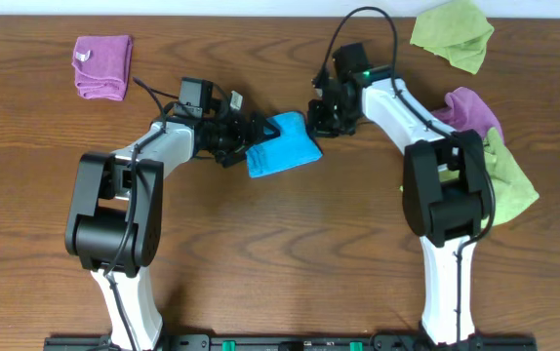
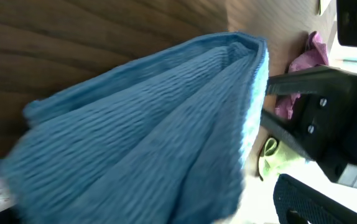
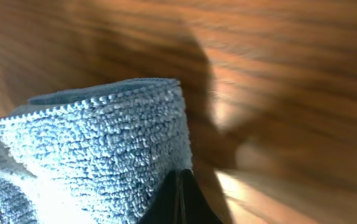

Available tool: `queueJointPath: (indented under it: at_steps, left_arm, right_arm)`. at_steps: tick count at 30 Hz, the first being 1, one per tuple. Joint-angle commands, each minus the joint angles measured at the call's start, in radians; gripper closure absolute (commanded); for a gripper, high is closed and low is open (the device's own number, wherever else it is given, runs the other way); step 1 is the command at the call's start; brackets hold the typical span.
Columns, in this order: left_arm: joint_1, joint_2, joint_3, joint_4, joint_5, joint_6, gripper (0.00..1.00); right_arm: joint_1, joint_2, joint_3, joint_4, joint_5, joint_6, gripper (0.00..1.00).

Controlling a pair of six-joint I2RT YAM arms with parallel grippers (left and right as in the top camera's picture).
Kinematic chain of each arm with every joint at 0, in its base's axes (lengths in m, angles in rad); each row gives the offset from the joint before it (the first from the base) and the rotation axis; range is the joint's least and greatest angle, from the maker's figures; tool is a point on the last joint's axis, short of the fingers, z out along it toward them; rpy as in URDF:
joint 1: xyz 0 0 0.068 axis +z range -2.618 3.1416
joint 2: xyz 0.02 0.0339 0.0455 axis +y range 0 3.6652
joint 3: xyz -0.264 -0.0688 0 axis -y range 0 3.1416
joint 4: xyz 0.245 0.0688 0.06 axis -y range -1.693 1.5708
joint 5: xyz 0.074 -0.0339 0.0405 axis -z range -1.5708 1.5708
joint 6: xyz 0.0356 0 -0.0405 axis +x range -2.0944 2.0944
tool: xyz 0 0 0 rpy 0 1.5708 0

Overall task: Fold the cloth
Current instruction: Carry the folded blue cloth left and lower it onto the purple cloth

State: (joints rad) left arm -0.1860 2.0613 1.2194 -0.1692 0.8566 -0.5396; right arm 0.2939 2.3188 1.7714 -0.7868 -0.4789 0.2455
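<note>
right gripper clamps the cloth, left gripper (image 1: 259, 130) is still open, closing on it (opposite ends, folded over).

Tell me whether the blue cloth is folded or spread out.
Folded, not spread: the cloth is a compact packet, and the left wrist view shows several layers stacked at its edge.

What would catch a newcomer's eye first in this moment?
The bright blue cloth stands out first, gathered small at the middle of the wooden table, with the left arm and right arm meeting at it from either side. Next come the spares: a purple cloth far left, a green cloth far right, and a purple and green pile beside the right arm.
</note>
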Motion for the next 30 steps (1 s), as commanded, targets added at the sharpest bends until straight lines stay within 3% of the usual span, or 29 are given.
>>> queueJointPath:
  at_steps: [1, 2, 3, 4, 8, 12, 18, 25, 30]
  left_arm:
    - [0.001, 0.044, -0.007, -0.022, -0.019, -0.008, 0.39]
    - [0.005, 0.044, -0.007, -0.022, -0.018, -0.008, 0.69]
    - [0.014, 0.043, -0.007, -0.021, -0.018, -0.009, 0.89]
    - [0.024, 0.043, -0.007, -0.021, -0.018, -0.017, 0.94]
    - [0.095, 0.036, -0.004, 0.024, -0.013, -0.064, 0.94]
    - [0.184, 0.016, 0.035, 0.186, 0.033, -0.155, 0.94]
    - [0.383, -0.005, 0.195, 0.471, 0.029, -0.410, 0.94]
    - [0.550, -0.003, 0.256, 0.492, -0.149, -0.488, 0.94]
    - [0.586, 0.012, 0.256, 0.484, -0.214, -0.491, 0.94]
  right_arm:
    - [0.003, 0.023, -0.004, -0.001, -0.026, 0.013, 0.99]
    - [-0.005, 0.021, -0.003, -0.006, -0.026, 0.013, 0.99]
    - [-0.016, 0.019, -0.001, -0.016, -0.026, 0.013, 0.99]
    - [-0.029, 0.017, 0.003, -0.026, -0.027, 0.013, 0.99]
    - [-0.089, -0.002, 0.032, -0.091, -0.026, 0.011, 0.99]
    - [-0.128, -0.026, 0.058, -0.140, -0.027, -0.008, 0.99]
    - [-0.135, -0.054, 0.067, -0.180, -0.026, -0.026, 0.99]
    - [-0.122, -0.058, 0.067, -0.182, -0.027, -0.025, 0.99]
    - [-0.110, -0.058, 0.067, -0.182, -0.027, -0.025, 0.99]
